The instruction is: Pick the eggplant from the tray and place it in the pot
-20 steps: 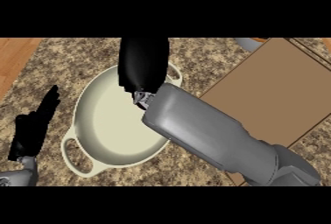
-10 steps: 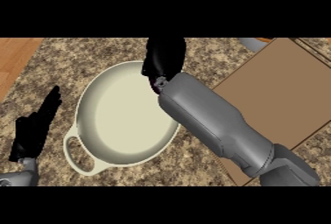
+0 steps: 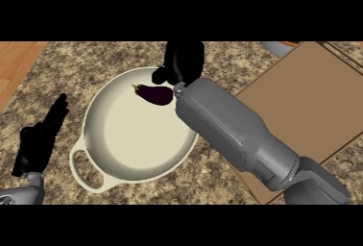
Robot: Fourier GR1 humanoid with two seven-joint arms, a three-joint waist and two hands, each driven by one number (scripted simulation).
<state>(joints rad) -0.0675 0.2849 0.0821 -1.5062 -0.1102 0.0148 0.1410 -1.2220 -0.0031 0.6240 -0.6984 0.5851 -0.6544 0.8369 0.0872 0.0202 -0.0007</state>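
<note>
A dark purple eggplant [image 3: 155, 94] lies inside the cream pot [image 3: 113, 158], near its far rim. My right hand [image 3: 184, 61] is just beyond the eggplant over the pot's far edge. Its fingers are relaxed and point away, and nothing is in it. The grey right forearm [image 3: 230, 127] crosses the pot's right side and hides part of the rim. The brown tray [image 3: 312, 96] sits to the right of the pot with nothing showing on it. At the left edge my left hand [image 3: 41, 139] stays open, fingers up, beside the pot.
The pot has a loop handle [image 3: 80, 170] at its near left. A wooden surface [image 3: 18, 62] borders the granite counter at the far left. A grey rounded object [image 3: 276, 47] shows partly behind the tray's far corner.
My right hand has drawn back to the right and away from the pot's middle. The eggplant, hidden under the hand before, now lies uncovered in the pot. The left hand has not moved.
</note>
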